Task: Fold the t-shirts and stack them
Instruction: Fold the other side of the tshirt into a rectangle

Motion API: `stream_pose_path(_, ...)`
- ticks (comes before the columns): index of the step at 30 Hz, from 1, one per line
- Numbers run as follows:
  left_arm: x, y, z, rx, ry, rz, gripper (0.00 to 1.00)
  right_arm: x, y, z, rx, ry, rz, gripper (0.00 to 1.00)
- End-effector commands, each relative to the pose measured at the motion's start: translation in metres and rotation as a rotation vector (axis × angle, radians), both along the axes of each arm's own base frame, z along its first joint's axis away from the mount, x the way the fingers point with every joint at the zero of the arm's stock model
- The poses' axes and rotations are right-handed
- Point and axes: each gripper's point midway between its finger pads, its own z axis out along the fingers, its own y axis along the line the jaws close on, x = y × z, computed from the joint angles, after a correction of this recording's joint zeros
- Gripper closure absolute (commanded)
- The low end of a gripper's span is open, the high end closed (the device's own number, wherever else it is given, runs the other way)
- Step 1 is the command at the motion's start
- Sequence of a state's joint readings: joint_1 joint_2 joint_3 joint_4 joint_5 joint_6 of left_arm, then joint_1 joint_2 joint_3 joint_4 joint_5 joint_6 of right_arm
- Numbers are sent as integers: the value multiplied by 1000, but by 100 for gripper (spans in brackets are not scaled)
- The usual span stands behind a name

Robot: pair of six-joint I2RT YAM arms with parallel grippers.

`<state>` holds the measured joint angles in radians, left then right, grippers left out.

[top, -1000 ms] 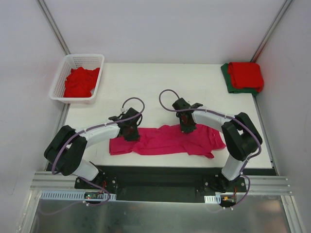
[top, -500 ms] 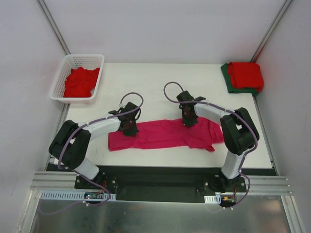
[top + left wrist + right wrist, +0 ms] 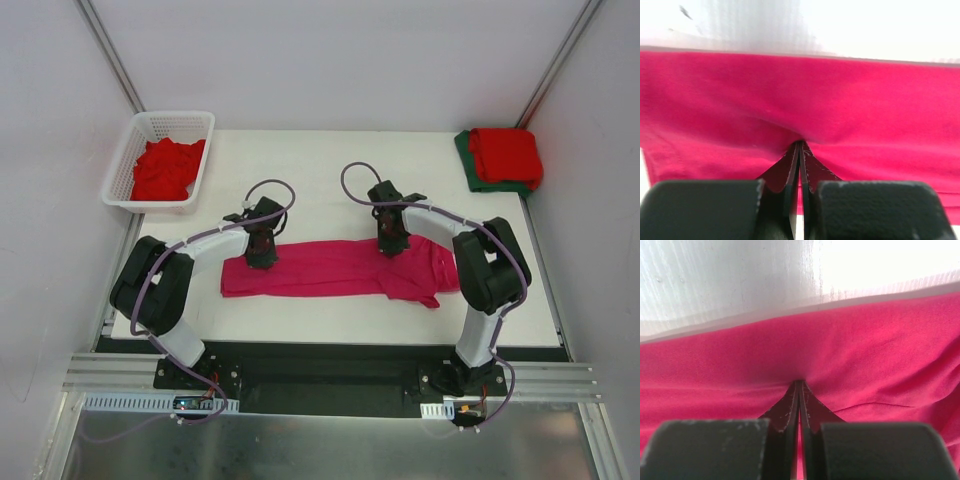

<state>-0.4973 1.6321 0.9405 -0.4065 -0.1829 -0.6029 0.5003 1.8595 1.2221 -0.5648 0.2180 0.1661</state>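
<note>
Magenta-pink t-shirt stretched in a long band across the desk's near half, left gripper and right gripper both clamped on it (cloth pinched between shut jaws) toward its far side

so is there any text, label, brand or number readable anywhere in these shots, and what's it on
None: no view shows a word, number or logo that can be read.
magenta t-shirt: plain cloth, no label showing.
white basket and the red cloth in it: no print.
folded red t-shirt on the green t-shirt: no print.
small boards at the arm bases: too small to tell whether they carry markings.
</note>
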Motion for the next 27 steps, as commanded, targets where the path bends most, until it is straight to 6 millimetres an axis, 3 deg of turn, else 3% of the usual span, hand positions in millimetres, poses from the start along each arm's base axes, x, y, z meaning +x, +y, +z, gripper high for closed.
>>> stream_pose_path(1,3,16,5,70,-7,-4,100,0,-12,-14,-40,29,-8,99)
stream_pose_path(9,-1,22,13,69,-34,7,100,-2,-12,-2,-19,10,-9,99)
stream_pose_path(12,4,20,39,35,-108,4,100,-1,-11,20,11,-51,-10,99)
stream_pose_path(17,14,8,97,-50,-260,-33,100,1,-14,54,33,-127,-2,99)
stream_pose_path(21,16,-13,117,-106,-308,-78,100,-1,-18,69,34,-160,-7,99)
stream_pose_path(25,15,-51,102,-146,-275,-154,100,-5,-26,71,8,-171,-26,99)
stream_pose_path(27,14,-80,102,-186,-289,-204,100,-6,-32,73,-13,-175,-38,99)
